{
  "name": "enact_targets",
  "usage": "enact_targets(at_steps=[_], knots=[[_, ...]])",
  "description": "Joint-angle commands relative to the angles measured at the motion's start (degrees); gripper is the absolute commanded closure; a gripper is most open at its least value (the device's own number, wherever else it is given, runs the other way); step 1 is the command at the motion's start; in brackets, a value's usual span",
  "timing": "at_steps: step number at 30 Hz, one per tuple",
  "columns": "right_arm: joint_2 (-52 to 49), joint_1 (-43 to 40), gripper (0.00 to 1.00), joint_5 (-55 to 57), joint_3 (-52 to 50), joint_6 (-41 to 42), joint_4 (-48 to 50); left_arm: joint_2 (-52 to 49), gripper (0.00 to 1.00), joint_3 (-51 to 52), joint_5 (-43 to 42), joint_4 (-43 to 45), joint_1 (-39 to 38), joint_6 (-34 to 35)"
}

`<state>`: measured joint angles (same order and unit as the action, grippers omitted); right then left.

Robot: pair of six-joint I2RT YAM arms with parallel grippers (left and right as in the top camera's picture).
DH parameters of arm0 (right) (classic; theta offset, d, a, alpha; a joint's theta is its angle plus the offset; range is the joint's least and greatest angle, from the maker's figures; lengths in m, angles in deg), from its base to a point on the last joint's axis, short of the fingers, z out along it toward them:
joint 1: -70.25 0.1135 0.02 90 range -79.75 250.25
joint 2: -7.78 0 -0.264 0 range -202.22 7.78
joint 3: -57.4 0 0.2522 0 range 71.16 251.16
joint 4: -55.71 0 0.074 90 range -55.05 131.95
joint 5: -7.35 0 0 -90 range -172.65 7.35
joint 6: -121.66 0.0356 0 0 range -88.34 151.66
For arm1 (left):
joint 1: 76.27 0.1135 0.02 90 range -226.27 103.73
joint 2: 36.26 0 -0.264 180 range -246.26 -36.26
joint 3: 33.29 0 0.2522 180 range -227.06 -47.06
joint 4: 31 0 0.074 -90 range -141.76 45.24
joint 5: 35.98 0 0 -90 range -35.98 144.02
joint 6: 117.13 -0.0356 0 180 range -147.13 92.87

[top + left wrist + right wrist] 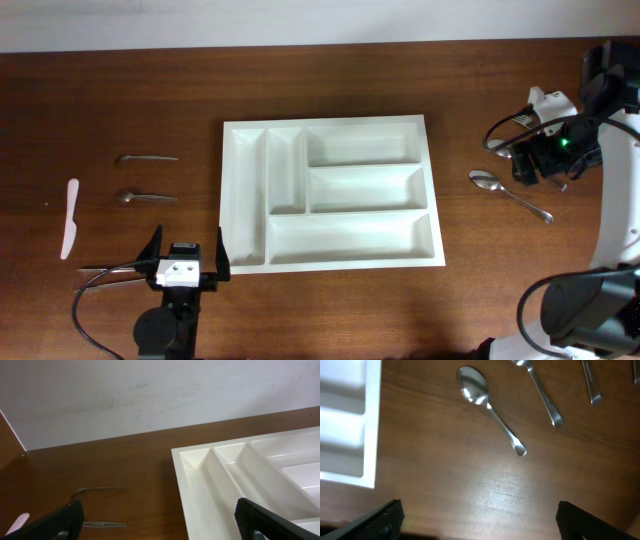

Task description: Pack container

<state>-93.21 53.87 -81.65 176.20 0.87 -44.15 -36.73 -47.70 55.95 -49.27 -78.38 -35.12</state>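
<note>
Tray [228, 200] was plain white, table [330, 80] dark brown wood grain, spoon [492, 412] ahead of the black right fingers [387, 515] shiny silver.

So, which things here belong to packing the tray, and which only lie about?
For the job:
- large white rectangular plastic cutlery tray
- shiny metal spoon right of it
- silver metal fork by the right arm
- upper grey metal utensil and lower grey metal utensil left of it
- flat white plastic knife

Lying about:
- thin black cable by the left arm, probably
</note>
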Motion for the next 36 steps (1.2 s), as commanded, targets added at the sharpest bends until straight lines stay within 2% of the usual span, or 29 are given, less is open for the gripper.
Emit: enact_targets(at_steps=[1, 11, 23, 29, 36], knots=[[-2.4, -0.5, 0.01, -2.4, 0.1, -3.3, 1.7, 0.1, 0.01, 0.1, 0.7, -0.2, 0.3, -0.7], [-4.4, -1.0, 0.01, -5.9, -7.0, -20.0, 6.3, 0.1, 0.01, 0.1, 0.6, -0.2, 0.3, -0.7], [-4.4, -1.6, 0.01, -6.2, -18.7, -19.9, 16.3, 0.1, 0.01, 0.1, 0.6, -0.2, 0.3, -0.7], [-4.4, -1.7, 0.01, -6.2, -22.7, -27.4, 20.2, 0.1, 0.01, 0.1, 0.6, -0.2, 0.3, -0.7], [-4.4, -1.7, 0.01, -6.1, -24.2, -27.5, 28.6, 0.1, 0.01, 0.1, 0.6, -0.2, 0.3, -0.7]])
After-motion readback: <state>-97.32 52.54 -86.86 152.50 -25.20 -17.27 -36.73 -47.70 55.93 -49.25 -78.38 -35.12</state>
